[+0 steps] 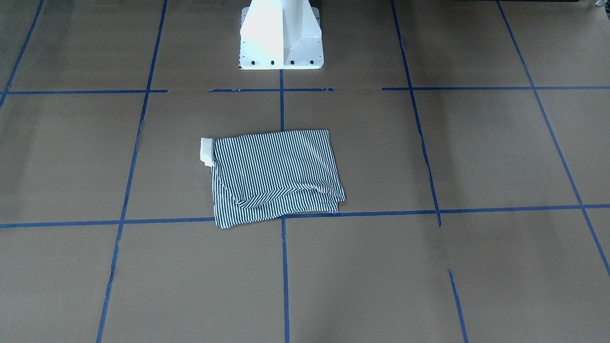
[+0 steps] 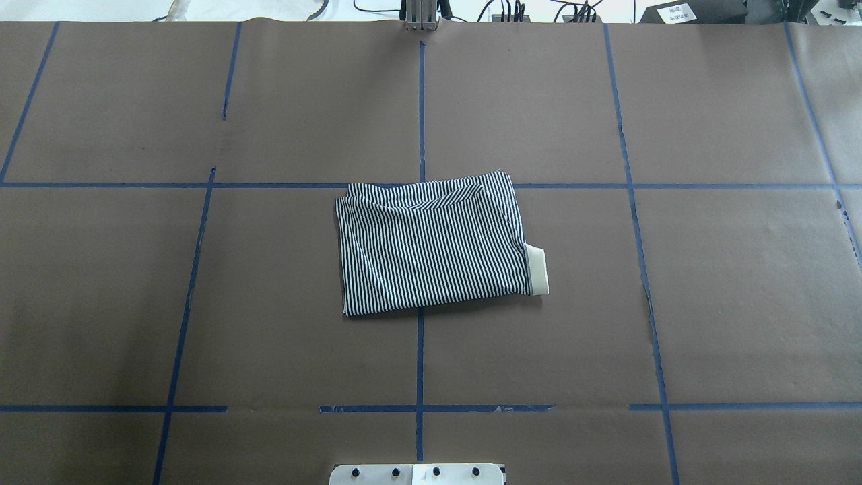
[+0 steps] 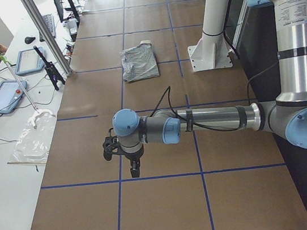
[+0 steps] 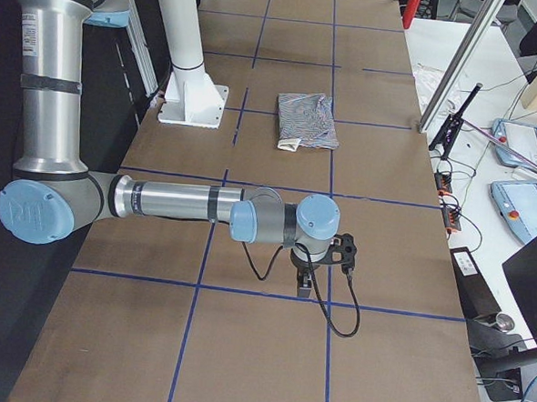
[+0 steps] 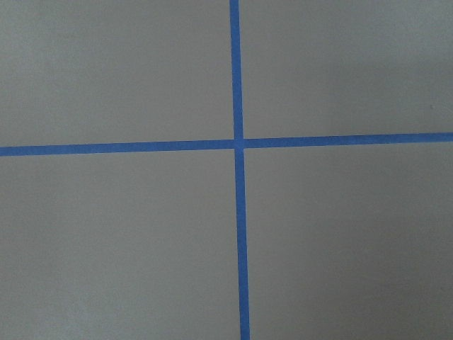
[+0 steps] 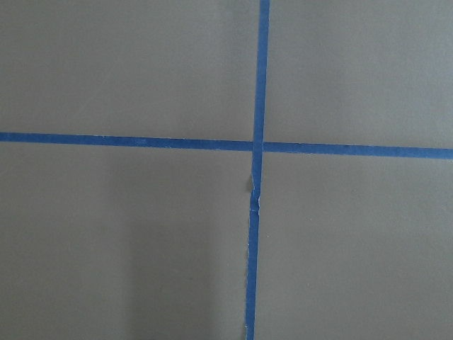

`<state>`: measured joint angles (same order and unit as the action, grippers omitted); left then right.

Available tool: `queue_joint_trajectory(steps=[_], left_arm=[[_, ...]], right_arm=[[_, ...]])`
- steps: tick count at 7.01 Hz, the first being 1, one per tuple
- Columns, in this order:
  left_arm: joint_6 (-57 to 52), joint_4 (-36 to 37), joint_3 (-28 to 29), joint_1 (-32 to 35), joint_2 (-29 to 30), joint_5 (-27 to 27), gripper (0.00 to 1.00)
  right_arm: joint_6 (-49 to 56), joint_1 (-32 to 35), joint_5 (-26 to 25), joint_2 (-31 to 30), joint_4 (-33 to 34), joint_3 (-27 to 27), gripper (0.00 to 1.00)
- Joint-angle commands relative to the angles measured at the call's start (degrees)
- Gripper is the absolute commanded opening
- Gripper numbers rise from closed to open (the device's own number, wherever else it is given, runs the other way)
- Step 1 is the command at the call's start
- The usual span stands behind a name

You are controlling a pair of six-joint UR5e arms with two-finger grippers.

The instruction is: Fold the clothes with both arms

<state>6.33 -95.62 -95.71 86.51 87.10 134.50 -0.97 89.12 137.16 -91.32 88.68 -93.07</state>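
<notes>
Seemingly the folding is all but finished. The navy-and-white striped polo shirt [image 2: 431,246] lies as a compact rectangle in the middle of the brown paper-covered table [image 2: 741,303], just beyond the white pedestal base [image 1: 281,38]. Its cream collar [image 2: 537,271] pokes out on the right. The far edge looks uneven, with a slanted loose layer. To finish well, I judge both arms should pinch the far corners together, lift low, and lay that edge flush without dragging the bundle. The left black two-finger gripper [image 3: 134,172] and the right black two-finger gripper [image 4: 306,290] hang over bare paper at opposite table ends, well apart from the shirt. Whether either is parted or closed I cannot tell. Count: one shirt, one collar, one pedestal, two arms, two grippers.
</notes>
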Motion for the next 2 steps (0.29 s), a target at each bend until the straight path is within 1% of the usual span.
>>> queue_joint_trajectory(steps=[1, 2], left_arm=[[0.0, 0.0, -0.1, 0.0, 0.0, 0.1, 1.00], [0.0, 0.0, -0.1, 0.0, 0.0, 0.1, 1.00]], right_arm=[[0.0, 0.0, 0.1, 0.0, 0.0, -0.1, 1.00], [0.0, 0.0, 0.2, -0.1, 0.0, -0.1, 1.00]])
